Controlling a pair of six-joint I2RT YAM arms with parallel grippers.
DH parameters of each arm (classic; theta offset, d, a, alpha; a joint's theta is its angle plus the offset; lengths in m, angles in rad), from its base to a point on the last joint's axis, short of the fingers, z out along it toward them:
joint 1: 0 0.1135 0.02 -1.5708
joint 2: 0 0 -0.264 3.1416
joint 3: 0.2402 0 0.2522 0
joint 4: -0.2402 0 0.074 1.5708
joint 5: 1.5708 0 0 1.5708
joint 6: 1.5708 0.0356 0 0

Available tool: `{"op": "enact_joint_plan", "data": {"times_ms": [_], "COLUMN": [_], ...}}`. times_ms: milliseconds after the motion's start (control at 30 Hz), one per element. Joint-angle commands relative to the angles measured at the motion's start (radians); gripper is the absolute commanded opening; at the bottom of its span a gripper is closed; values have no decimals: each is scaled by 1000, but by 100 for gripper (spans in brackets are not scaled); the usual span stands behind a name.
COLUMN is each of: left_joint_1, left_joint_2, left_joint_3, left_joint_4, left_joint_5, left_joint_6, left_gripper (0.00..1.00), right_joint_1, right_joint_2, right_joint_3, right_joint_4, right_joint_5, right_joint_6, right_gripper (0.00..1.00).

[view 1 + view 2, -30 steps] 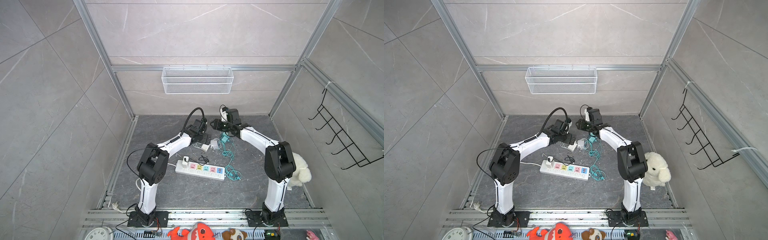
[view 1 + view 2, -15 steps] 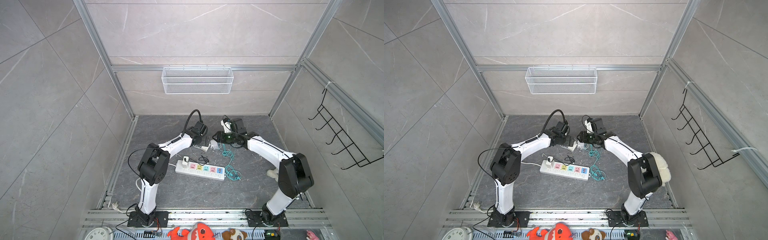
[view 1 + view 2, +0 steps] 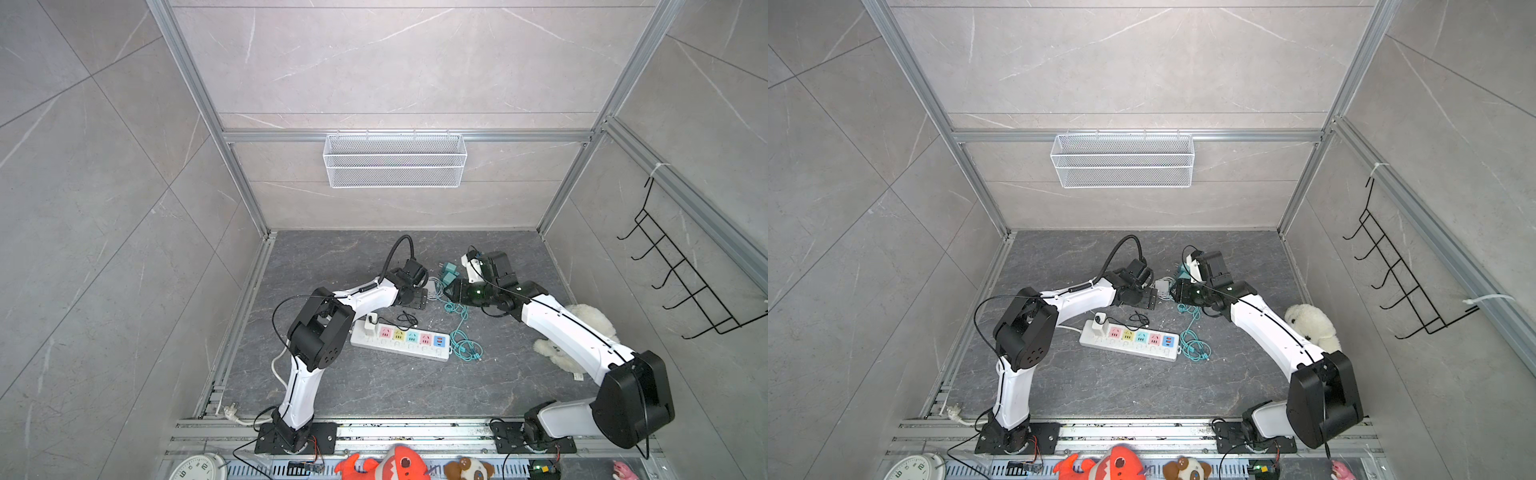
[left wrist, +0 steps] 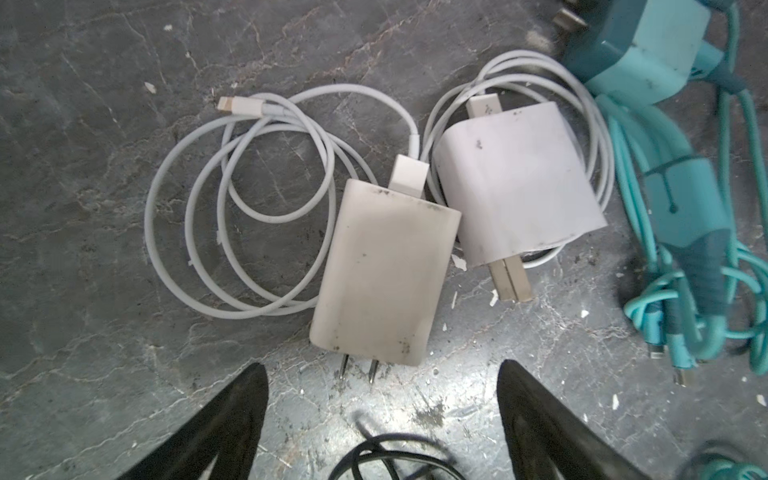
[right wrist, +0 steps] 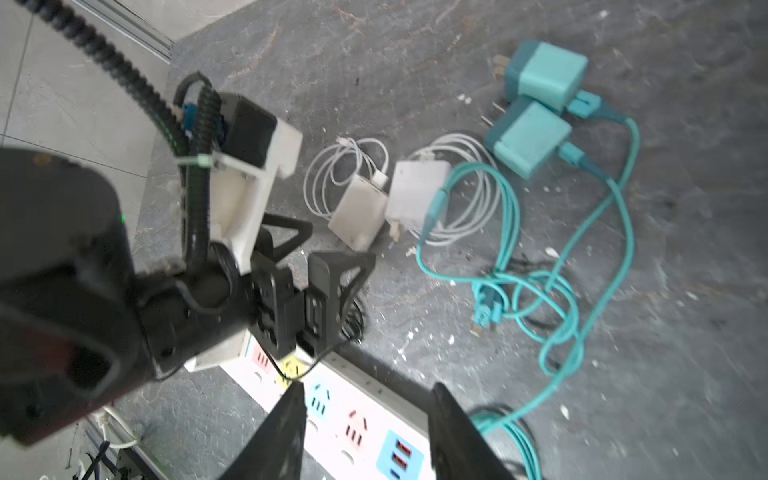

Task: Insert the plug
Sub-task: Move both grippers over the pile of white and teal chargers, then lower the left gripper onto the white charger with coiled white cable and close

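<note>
I read the left gripper (image 4: 379, 372) as wide open and empty: its two black fingers (image 4: 232, 419) stand well apart, with nothing between them. The white flat rectangular two-prong charger plug (image 4: 384, 274) lies flat on the dark grey stone floor (image 4: 104, 270), its prongs pointing into the gap between those fingers, just short of the tips. A second white charger block (image 4: 517, 183) touches it alongside, and a coiled white cable (image 4: 241, 199) trails from the plug. In both top views this pair lies at about 1 o'clock from the long white power strip with pastel sockets (image 3: 401, 343). Two teal charger cubes (image 5: 530, 139) lie at about 2 o'clock of the pair. The right gripper (image 5: 368, 388) is partly open and grips nothing.
</note>
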Motion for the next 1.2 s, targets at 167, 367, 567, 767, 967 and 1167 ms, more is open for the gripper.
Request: {"op": "enact_joint_plan", "data": {"times_ms": [167, 367, 567, 767, 967, 1167], "left_joint_1": [7, 26, 55, 55, 55, 55], "left_joint_2": [39, 67, 89, 128, 154, 193], "left_joint_3": [43, 28, 26, 77, 101, 152], "left_joint_4": [0, 64, 104, 75, 76, 45], "left_joint_5": [-44, 32, 59, 68, 81, 105], "left_joint_6": [39, 100, 139, 185, 230, 263], "left_gripper": [87, 86, 81, 74, 71, 69], "right_joint_1": [-10, -24, -36, -39, -41, -41], "right_joint_2": [-77, -53, -49, -37, -9, 6], "right_joint_3": [-54, -43, -32, -34, -17, -4], "right_joint_4": [-80, -94, -134, -143, -148, -144], "right_joint_5": [47, 48, 56, 74, 77, 75], "right_joint_6": [20, 18, 8, 26, 21, 16], "right_gripper": [50, 49, 49, 49, 48, 48]}}
